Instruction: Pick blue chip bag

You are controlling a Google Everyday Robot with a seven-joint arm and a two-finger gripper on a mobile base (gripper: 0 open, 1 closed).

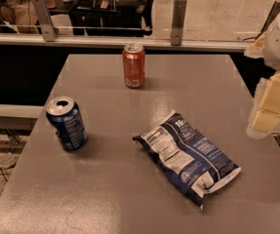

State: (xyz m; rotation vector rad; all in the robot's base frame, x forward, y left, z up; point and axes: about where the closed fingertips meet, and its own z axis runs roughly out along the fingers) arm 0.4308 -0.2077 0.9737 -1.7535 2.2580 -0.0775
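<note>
The blue chip bag [187, 155] lies flat on the grey table [130, 199], right of centre, with its white nutrition label facing up and its long side running from upper left to lower right. My gripper [271, 104] is at the right edge of the view, above the table's right edge, up and to the right of the bag and apart from it. It holds nothing that I can see.
A blue soda can [67, 123] stands on the table at the left. A red-orange soda can [133, 65] stands at the back centre. A railing with glass panels [178, 16] runs behind the table's far edge.
</note>
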